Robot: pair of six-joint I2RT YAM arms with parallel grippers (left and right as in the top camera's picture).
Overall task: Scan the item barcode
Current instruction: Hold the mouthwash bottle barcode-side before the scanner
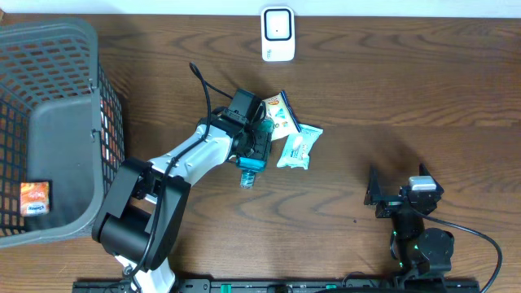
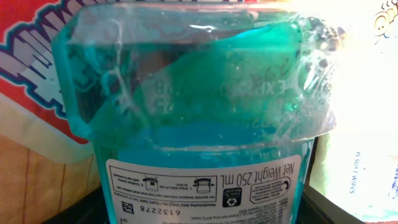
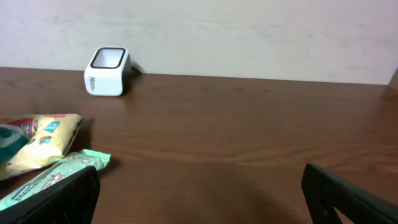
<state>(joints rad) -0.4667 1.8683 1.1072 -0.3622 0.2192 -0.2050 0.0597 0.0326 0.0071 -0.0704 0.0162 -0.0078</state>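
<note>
While the left gripper [image 1: 257,149] clasps the teal bottle [image 1: 249,172], the barcode scanner [image 1: 278,34] stands far beyond, slightly right; the right gripper [image 3: 202,202] gapes wide.

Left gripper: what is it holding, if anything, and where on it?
The left gripper appears to hold the bottle across its body, at the labelled part.
</note>
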